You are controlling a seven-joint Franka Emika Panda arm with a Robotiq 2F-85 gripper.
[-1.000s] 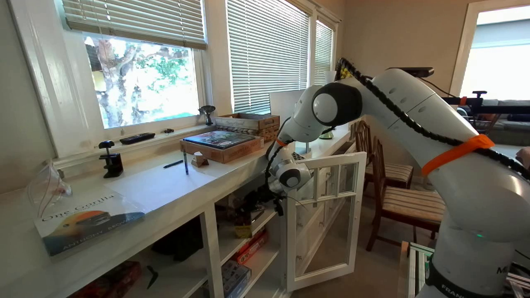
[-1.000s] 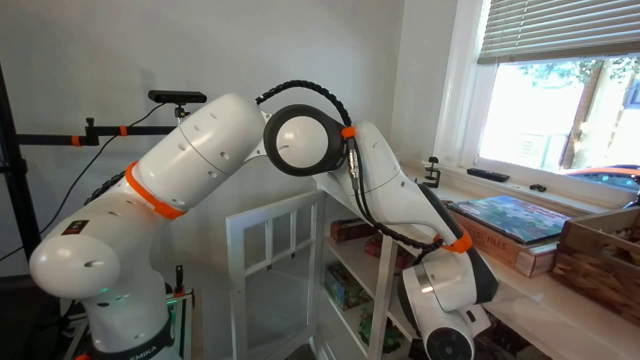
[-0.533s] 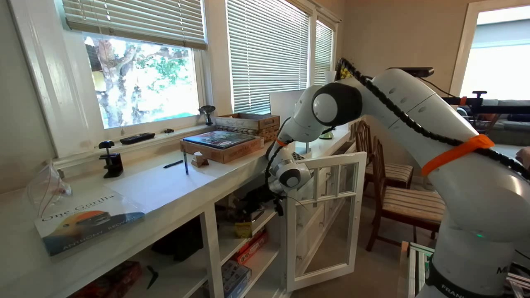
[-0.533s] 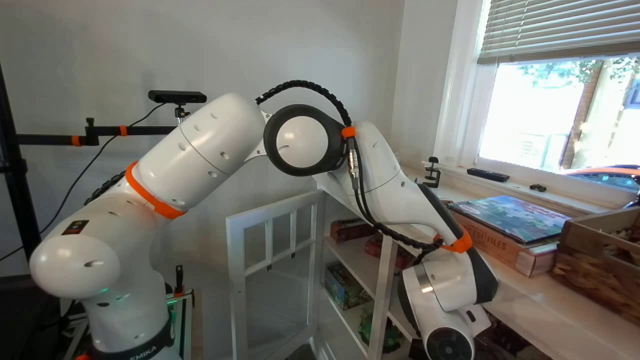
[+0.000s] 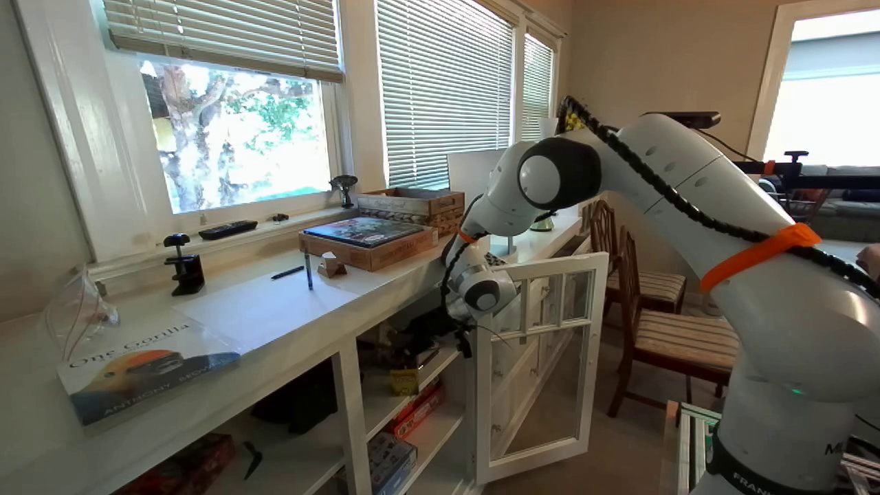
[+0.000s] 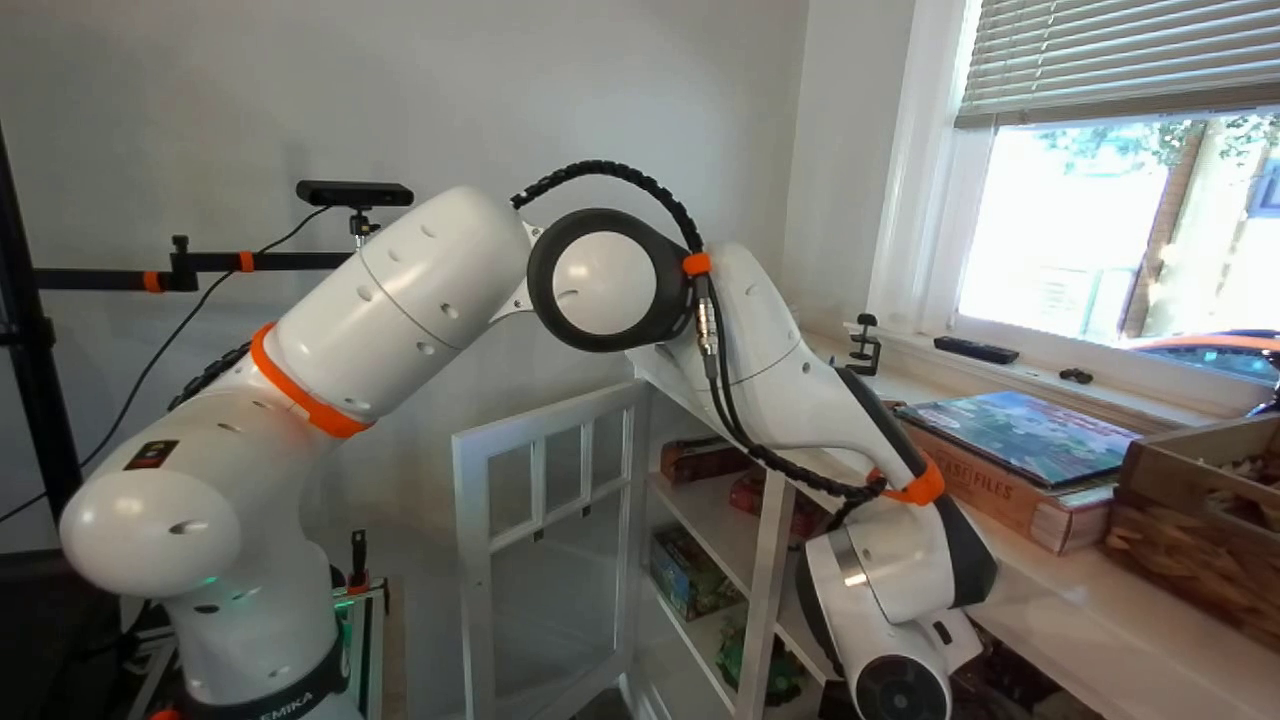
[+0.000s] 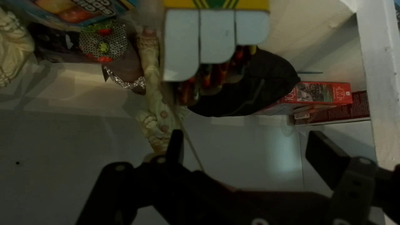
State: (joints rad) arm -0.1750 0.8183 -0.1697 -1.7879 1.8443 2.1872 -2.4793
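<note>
In the wrist view my gripper [image 7: 250,145] stands open, its black fingers wide apart and only pale cabinet surface visible between them. A yellow crayon box [image 7: 182,43] with white flaps and crayon tips showing is above the fingers, apart from them. Beside it a cream figurine [image 7: 153,72] reaches down behind the left finger; whether they touch I cannot tell. A dark rounded object [image 7: 268,84] and a red puzzle box [image 7: 325,93] sit to the right. In an exterior view the dark gripper [image 5: 412,340] is inside the cabinet, above a yellow box [image 5: 404,381].
A white glass-paned door [image 5: 485,412] stands swung out beside the arm. The counter [image 5: 275,357] overhangs the shelves, and a white post [image 5: 354,412] divides them. Board games [image 5: 392,460] lie lower down. A strawberry-patterned bag [image 7: 103,40] and a blue cider box [image 7: 78,11] crowd the shelf.
The gripper's fingers have spread apart over the past second. The arm and the cabinet door have kept their places.
</note>
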